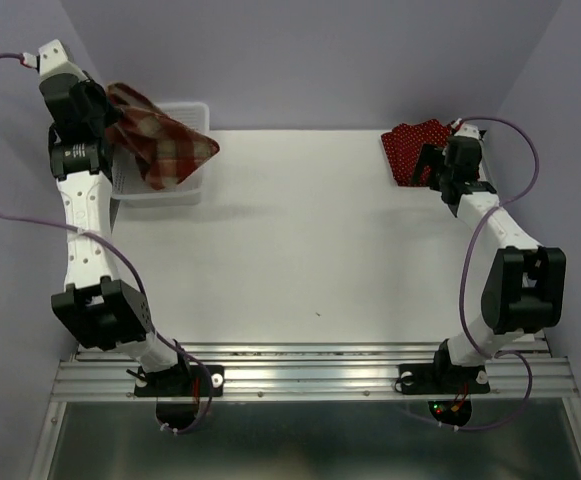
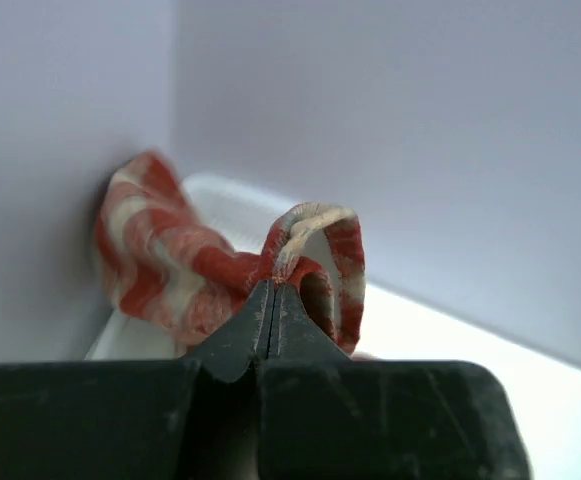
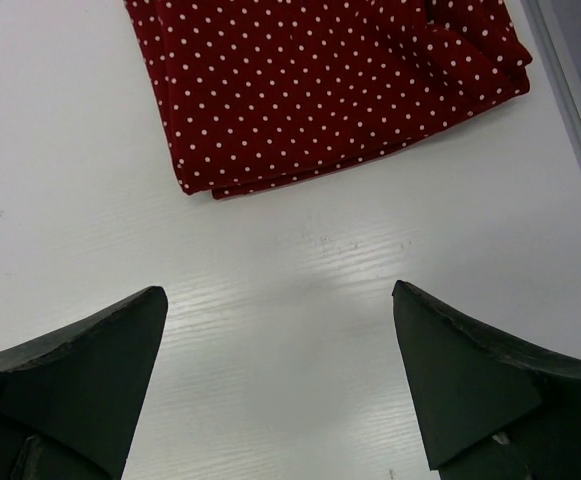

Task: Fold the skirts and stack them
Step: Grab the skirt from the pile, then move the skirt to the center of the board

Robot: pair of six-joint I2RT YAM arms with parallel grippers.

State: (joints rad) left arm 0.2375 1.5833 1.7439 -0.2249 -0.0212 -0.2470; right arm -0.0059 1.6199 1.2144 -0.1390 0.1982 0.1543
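The red-and-cream plaid skirt (image 1: 165, 140) hangs bunched above the white mesh basket (image 1: 192, 108) at the table's back left. My left gripper (image 1: 108, 122) is shut on a fold of its edge. In the left wrist view the fingertips (image 2: 273, 285) meet on the cloth, and the plaid skirt (image 2: 165, 270) droops to the left of them. Dark red polka-dot skirt cloth (image 1: 412, 143) lies folded flat at the back right, with layered edges showing. My right gripper (image 1: 433, 166) stands open just on the near side of it. In the right wrist view the polka-dot cloth (image 3: 330, 80) lies beyond the open right gripper (image 3: 280, 300), which holds nothing.
The basket (image 2: 225, 200) stands against the back wall in the left corner. Purple walls close in the table at the back and on both sides. Bare white tabletop (image 1: 310, 240) lies between the two arms. A metal rail (image 1: 310, 365) runs along the near edge.
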